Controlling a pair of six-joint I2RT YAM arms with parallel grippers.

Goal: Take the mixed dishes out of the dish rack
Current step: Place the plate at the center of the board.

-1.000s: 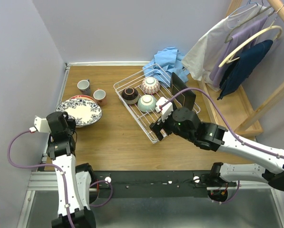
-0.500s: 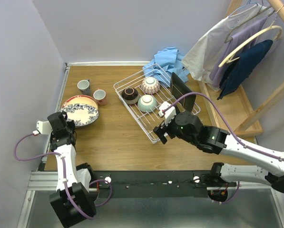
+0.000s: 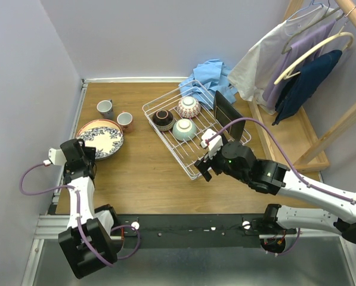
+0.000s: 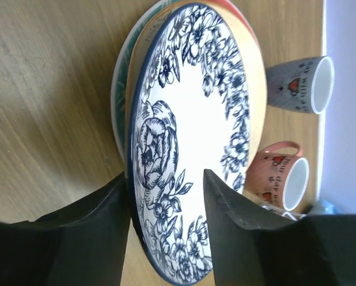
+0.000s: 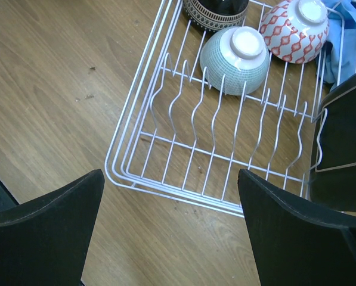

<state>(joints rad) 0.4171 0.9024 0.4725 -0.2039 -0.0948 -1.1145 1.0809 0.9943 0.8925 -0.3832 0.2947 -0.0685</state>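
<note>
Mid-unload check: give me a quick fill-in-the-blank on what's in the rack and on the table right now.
The upturned bowls in the dish rack number ___.
The cups beside the plate stack number ___.
The right gripper hovers at the rack's near end with its jaws ___.
Missing words: three; two; open.

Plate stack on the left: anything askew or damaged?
Slightly askew: the floral plate sits off-centre, leaving the orange plate beneath showing along one side only. No chips or spills visible.
</note>
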